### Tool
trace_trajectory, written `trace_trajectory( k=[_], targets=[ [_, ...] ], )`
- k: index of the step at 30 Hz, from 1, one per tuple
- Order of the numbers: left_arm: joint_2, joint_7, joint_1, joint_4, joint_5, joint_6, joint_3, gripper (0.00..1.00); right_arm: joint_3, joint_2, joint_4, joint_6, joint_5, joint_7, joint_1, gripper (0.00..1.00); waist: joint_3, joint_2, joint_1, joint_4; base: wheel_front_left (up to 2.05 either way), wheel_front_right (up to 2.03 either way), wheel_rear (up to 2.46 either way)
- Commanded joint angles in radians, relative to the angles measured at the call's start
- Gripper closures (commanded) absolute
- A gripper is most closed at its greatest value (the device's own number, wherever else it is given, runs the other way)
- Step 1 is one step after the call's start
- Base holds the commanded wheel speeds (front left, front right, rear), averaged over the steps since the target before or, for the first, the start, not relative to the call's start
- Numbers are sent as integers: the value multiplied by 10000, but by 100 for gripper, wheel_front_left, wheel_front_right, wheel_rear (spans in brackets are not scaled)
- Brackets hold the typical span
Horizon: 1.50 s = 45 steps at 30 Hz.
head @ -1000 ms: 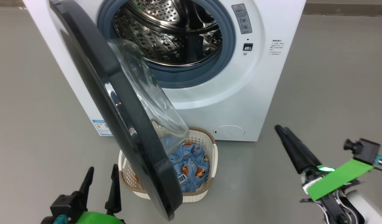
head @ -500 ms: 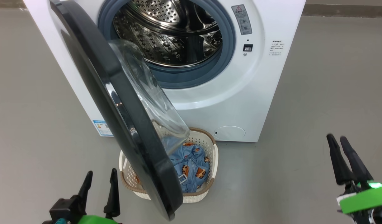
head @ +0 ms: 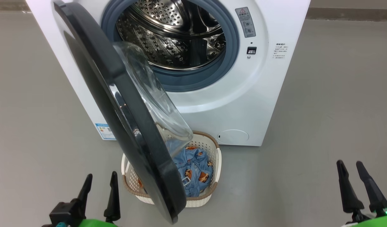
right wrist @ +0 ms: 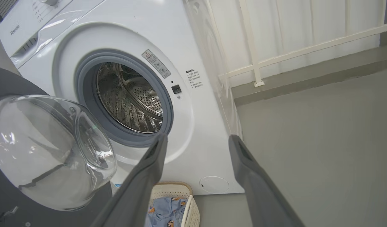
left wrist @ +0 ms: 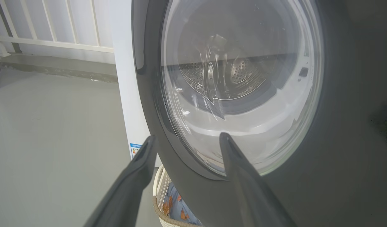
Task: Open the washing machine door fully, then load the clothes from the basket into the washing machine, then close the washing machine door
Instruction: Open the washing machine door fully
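The white washing machine [head: 243,104] stands ahead with its steel drum [head: 174,34] exposed. Its black washing machine door [head: 111,104] hangs partly open, swung out over the basket [head: 212,189]. The cream basket sits on the floor in front of the machine, holding the light-blue bear-print clothes [head: 193,173]. My left gripper [head: 99,179] is open at the lower left, beside the door's outer face [left wrist: 338,126]. My right gripper [head: 350,167] is open at the lower right, apart from everything. The right wrist view shows the door's glass bulge [right wrist: 51,151], the drum [right wrist: 130,101] and the basket [right wrist: 187,201].
Grey floor [head: 322,110] spreads on both sides of the machine. A white railing [right wrist: 294,50] and a low kerb [left wrist: 54,66] run behind it. A blue sticker [head: 105,130] marks the machine's lower left corner.
My right gripper has drawn back from mid-right down to the lower right corner and turned its fingers upright. The left gripper has barely moved. The door stays put.
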<state>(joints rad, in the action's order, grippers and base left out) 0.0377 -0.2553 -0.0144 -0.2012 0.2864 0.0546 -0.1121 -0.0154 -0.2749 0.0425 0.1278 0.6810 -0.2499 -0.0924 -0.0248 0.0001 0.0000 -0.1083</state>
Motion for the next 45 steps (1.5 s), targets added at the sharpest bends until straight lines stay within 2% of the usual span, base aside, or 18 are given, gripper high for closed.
trace_trajectory(
  k=[1, 6, 17, 32, 33, 34, 35, 39, 45],
  targets=[
    [125, -65, -70, 281, -81, 18, 362, 0, 5, -50, -341, 29, -409, -117, -117, 0, 16, -1, 0, 0, 0, 0, 0],
    [125, -65, -13, 297, -46, 17, 354, 0, -537, 559, -301, 29, -1404, -117, -513, 0, 31, -1, 0, -7, 0, 0, 0],
    [125, -65, 20, 334, -11, -10, 406, 0, -1424, 1310, 212, 29, -3446, -118, -724, 0, 28, -1, 0, -8, 0, 0, 0],
    [125, -65, 31, 312, -44, 13, 511, 0, -2007, 1736, 655, 29, -4004, -118, -806, 0, -56, -1, 0, 19, 0, 0, 0],
    [125, -65, 35, 294, -35, 14, 510, 19, -2020, 1746, 665, 29, -4006, -118, -800, 0, -57, -1, 0, 19, 0, 0, 0],
    [125, -65, 37, 265, -34, 8, 507, 73, -2032, 1754, 673, 29, -4009, -118, -796, 0, -58, -1, 0, 16, 0, 0, 0],
    [125, -65, 41, 217, -3, 6, 501, 100, -2039, 1761, 678, 29, -4010, -118, -792, 0, -58, -1, 0, 12, 0, 0, 0],
    [125, -65, 16, 46, 232, -85, 592, 100, -2067, 1782, 674, 29, -3997, -118, -782, 0, -58, -1, 0, -21, 0, 0, 0],
    [125, -65, -83, 419, 363, -546, 953, 100, -2158, 1818, 641, 29, -4012, -118, -795, 0, -45, -1, 0, -110, 0, 0, 0]
  ],
)
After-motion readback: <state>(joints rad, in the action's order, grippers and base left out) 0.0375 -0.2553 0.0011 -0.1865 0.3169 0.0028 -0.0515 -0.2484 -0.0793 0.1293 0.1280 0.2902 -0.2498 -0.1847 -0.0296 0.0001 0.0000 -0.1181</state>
